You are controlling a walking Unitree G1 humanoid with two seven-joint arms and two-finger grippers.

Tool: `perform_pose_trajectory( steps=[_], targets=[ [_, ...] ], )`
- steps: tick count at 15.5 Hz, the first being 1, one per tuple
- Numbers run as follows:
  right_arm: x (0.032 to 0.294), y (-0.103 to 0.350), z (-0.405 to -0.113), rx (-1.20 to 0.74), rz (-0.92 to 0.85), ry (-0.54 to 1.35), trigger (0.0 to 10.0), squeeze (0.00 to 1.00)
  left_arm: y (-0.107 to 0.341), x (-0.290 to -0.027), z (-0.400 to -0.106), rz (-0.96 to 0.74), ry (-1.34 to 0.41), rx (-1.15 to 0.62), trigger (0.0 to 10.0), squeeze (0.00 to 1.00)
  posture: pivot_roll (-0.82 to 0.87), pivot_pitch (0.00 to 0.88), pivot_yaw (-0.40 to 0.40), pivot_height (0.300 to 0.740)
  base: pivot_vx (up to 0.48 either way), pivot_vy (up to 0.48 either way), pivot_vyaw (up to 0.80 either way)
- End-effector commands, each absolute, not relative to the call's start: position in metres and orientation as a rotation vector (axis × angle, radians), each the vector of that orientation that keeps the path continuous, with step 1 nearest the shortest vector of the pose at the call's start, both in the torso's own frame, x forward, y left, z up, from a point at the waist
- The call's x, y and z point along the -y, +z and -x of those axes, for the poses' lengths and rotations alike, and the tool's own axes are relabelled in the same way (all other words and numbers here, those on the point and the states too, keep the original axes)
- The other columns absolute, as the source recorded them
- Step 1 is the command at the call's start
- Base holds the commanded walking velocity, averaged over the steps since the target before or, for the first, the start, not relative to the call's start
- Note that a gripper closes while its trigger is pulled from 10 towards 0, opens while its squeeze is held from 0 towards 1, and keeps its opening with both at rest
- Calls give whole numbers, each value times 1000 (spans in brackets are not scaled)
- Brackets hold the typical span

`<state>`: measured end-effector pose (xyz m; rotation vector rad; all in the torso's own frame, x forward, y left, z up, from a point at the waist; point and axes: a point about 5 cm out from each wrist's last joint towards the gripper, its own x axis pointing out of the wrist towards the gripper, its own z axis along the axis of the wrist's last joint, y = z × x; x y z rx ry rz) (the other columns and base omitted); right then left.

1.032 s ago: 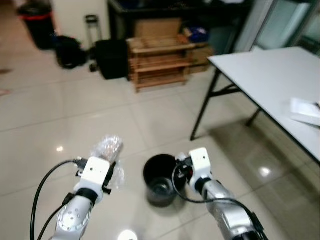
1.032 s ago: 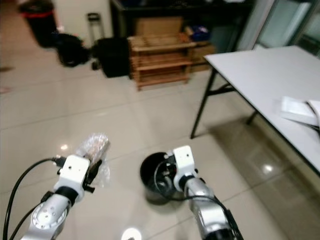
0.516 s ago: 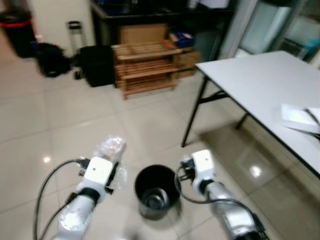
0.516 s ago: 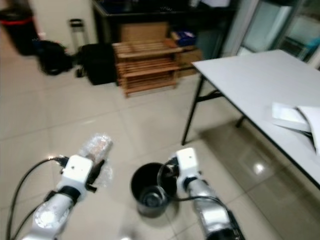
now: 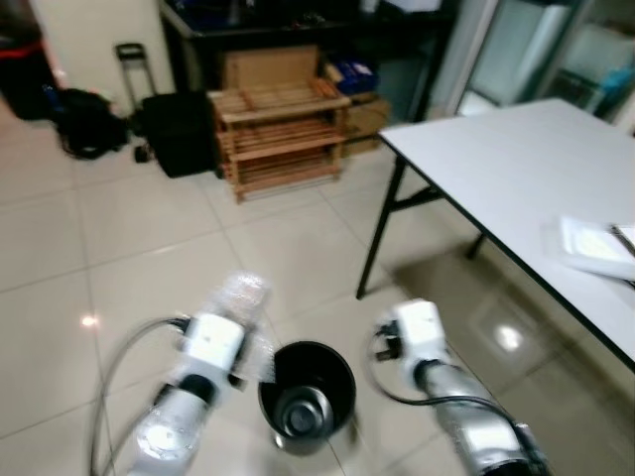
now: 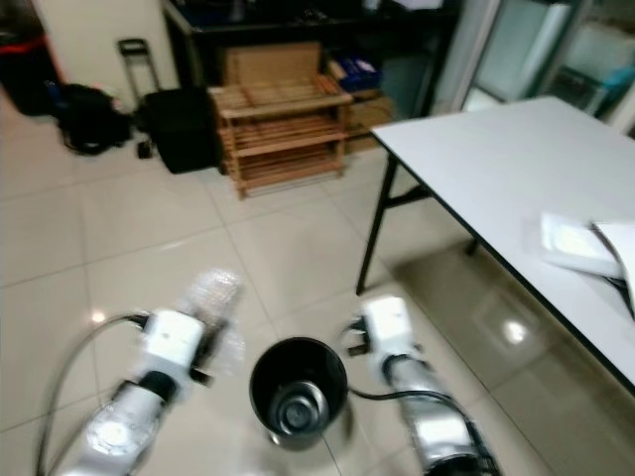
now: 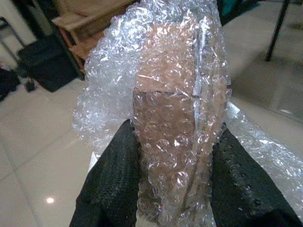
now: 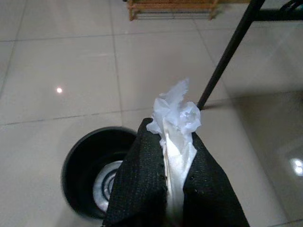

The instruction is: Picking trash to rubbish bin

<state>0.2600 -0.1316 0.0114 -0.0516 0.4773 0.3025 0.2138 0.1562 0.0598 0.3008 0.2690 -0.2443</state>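
Observation:
A black round rubbish bin (image 5: pixel 307 394) stands on the tiled floor between my two arms. My left gripper (image 7: pixel 177 156) is shut on a wad of bubble wrap (image 7: pixel 175 109) around something brown, held just left of the bin; the bubble wrap (image 5: pixel 241 297) sticks up past the wrist. My right gripper (image 8: pixel 177 165) is shut on a crumpled white tissue (image 8: pixel 175 116), just right of the bin (image 8: pixel 92 170) and above its rim. The right wrist (image 5: pixel 419 332) hides the tissue in the eye views.
A white table (image 5: pixel 526 178) with black legs stands to the right, papers (image 5: pixel 595 243) on it. A wooden rack (image 5: pixel 278 129), a black bag (image 5: pixel 179 134) and a trolley (image 5: pixel 129 59) line the back wall. Open floor lies ahead and left.
The camera has moved forward, so the bin now sits lower and nearer. Both grippers keep their loads and the left has come nearer the bin, while the right has moved away from it.

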Motion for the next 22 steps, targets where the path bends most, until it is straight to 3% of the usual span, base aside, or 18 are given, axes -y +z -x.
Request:
perform_pose_trajectory(
  steps=[1,6,10,13,18,19,22],
  targets=[
    [120,17,-265,-450,43,330,10000,0,62,-163,-215,-326,-228,-262,10000,0,84,54,-65,740,330,0,0],
    [118,19,-268,-441,60,339,10000,0,61,-160,-215,-333,-253,-262,10000,0,68,61,-69,740,332,0,0],
    [111,11,-275,-481,218,439,10000,0,55,-153,-210,-408,-415,-298,10000,0,68,77,-85,740,0,0,0],
    [94,0,-282,-526,339,545,10000,0,43,-159,-194,-481,-517,-386,10000,0,71,94,-105,740,0,0,0],
    [73,-5,-286,-576,326,547,10000,0,45,-166,-185,-498,-508,-404,10000,0,94,112,-122,740,0,0,0],
    [70,-5,-286,-588,288,536,10000,1000,45,-166,-184,-500,-508,-405,10000,0,100,117,-123,740,0,0,0],
    [64,-4,-287,-600,216,528,10000,1000,46,-166,-182,-502,-506,-404,10000,0,99,122,-120,740,0,0,0]
  ],
)
